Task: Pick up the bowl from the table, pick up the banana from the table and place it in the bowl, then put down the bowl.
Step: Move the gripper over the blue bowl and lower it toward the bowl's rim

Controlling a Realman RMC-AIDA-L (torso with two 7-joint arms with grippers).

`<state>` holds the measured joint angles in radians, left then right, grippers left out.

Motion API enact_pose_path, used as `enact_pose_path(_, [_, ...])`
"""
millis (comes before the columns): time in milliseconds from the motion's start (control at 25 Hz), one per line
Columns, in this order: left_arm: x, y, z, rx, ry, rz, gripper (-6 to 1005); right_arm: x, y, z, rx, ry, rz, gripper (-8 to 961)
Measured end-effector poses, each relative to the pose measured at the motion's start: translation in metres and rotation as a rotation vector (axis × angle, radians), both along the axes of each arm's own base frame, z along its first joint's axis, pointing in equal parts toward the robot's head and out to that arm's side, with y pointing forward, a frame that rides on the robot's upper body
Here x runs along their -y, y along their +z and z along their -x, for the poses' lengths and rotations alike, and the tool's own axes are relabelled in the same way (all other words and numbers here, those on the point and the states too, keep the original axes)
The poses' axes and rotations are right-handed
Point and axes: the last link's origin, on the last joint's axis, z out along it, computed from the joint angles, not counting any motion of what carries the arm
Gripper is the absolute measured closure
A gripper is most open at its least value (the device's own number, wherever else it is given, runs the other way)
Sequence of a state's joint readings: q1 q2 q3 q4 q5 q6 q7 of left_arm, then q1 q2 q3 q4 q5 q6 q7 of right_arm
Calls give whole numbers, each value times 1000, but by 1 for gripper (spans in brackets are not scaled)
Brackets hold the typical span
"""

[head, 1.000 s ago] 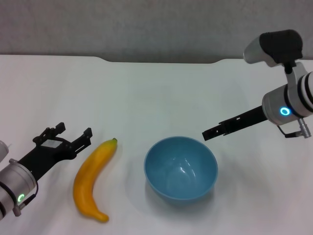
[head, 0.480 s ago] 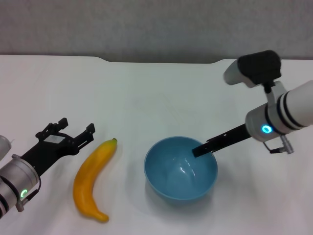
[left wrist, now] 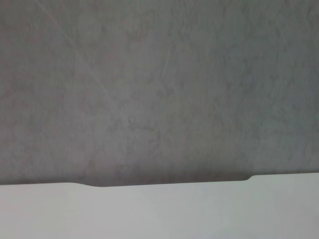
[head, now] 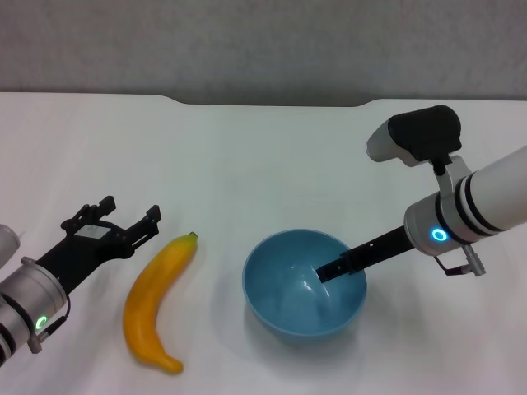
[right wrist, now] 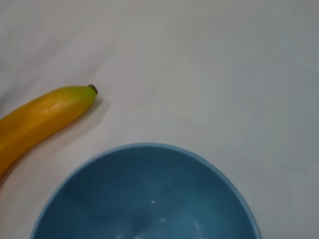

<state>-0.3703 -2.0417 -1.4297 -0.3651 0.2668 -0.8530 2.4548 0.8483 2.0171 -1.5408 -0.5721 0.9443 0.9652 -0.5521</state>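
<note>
The light blue bowl [head: 290, 295] stands upright on the white table [head: 247, 164], right of centre near the front. The yellow-orange banana [head: 155, 304] lies to its left, stem tip pointing away from me. My right gripper [head: 323, 271] reaches from the right over the bowl's right rim, its tip down inside the bowl. My left gripper [head: 130, 211] is open and empty, just left of the banana's stem end, apart from it. The right wrist view shows the bowl [right wrist: 149, 199] close below and the banana [right wrist: 40, 119] beyond it. The left wrist view shows neither.
The table's far edge has a shallow cut-out [head: 272, 103], also seen in the left wrist view [left wrist: 164, 185], with a grey wall [head: 263, 41] behind. Bare tabletop lies beyond the bowl and banana.
My right gripper has come down and leftward from above the table right of the bowl, over the rim and into the bowl. The left gripper shifted only slightly. Bowl and banana have not moved.
</note>
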Motion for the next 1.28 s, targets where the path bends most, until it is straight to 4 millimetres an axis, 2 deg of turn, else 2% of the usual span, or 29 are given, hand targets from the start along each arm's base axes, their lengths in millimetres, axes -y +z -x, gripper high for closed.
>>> enact_pose_path(480, [-1, 3, 2, -1, 10, -9, 124, 2, -6, -5, 49, 26, -1, 123])
enact_pose_path(680, [0, 4, 4, 1, 15, -13, 125, 0, -7, -7, 40, 28, -31, 334])
enact_pose_path(800, [0, 3, 4, -1, 18, -13, 125, 1, -8, -6, 47, 40, -29, 548])
enact_pose_path(1000, [0, 3, 4, -2, 21, -11, 124, 0, -9, -6, 49, 46, -35, 717])
enact_pose_path(1280, [2, 2, 5, -1, 25, -4, 123, 0, -7, -9, 44, 46, -59, 845])
